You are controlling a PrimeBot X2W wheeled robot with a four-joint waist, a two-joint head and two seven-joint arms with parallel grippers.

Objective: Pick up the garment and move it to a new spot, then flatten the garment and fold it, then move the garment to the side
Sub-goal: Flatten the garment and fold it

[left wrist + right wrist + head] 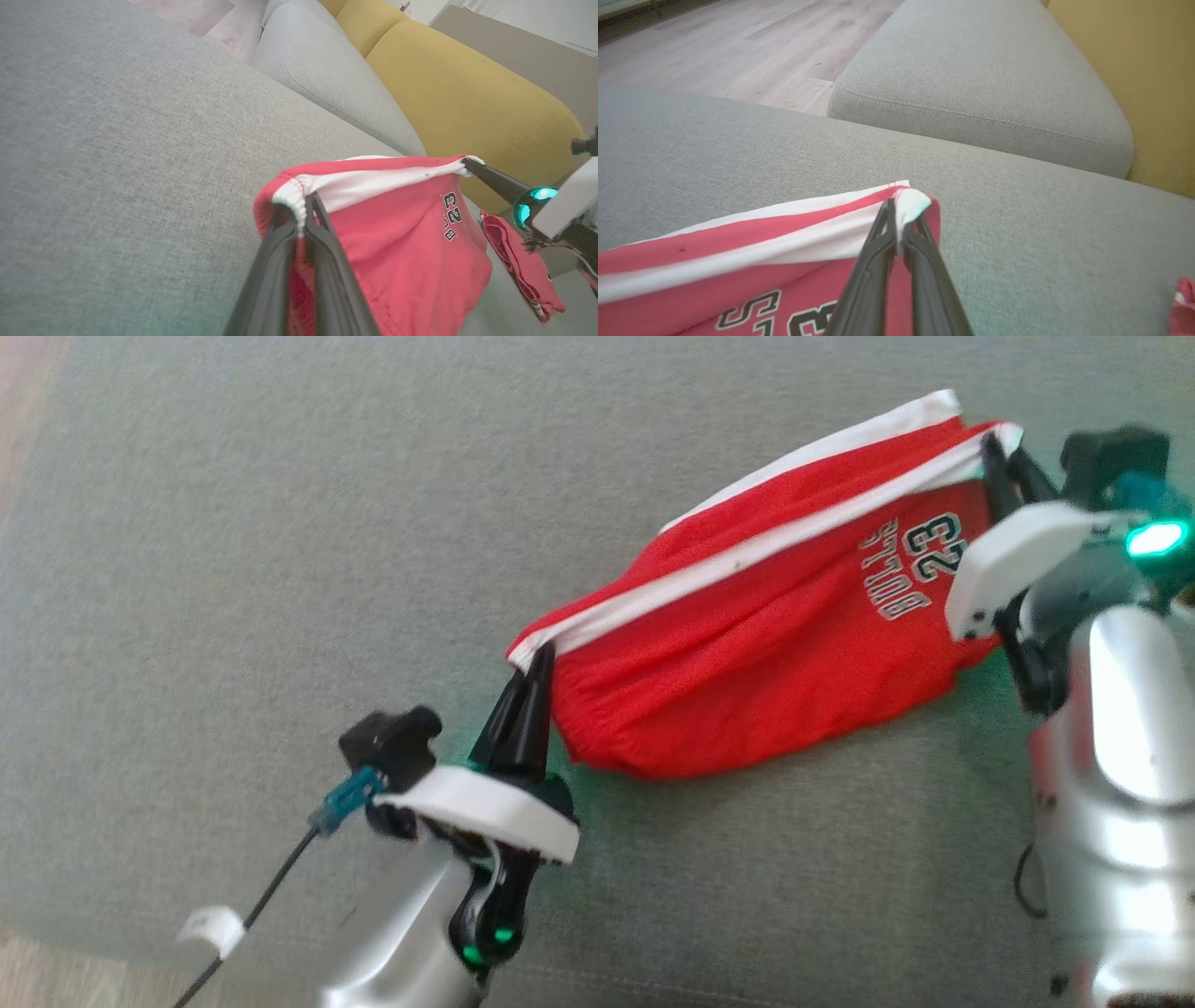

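Observation:
The garment point(747, 644) is a pair of red shorts with white side stripes and "BULLS 23" printed on it, stretched and lifted between my two grippers above the grey cushion point(233, 569). At the lower left of the head view, my left gripper point(540, 658) is shut on one white-striped corner; the left wrist view shows its dark fingers pinching the gathered white hem of the garment point(411, 242). My right gripper point(991, 443) is shut on the opposite corner at the upper right, and in the right wrist view it clamps the white stripe's end point(910, 205). The cloth sags between the two grips.
The grey cushion spreads wide to the left and below the garment. A second grey seat cushion point(980, 79) and a yellow sofa back point(467, 93) lie beyond it. Another red cloth point(523, 266) lies on the cushion near the right arm. Wooden floor point(714, 51) lies past the cushion edge.

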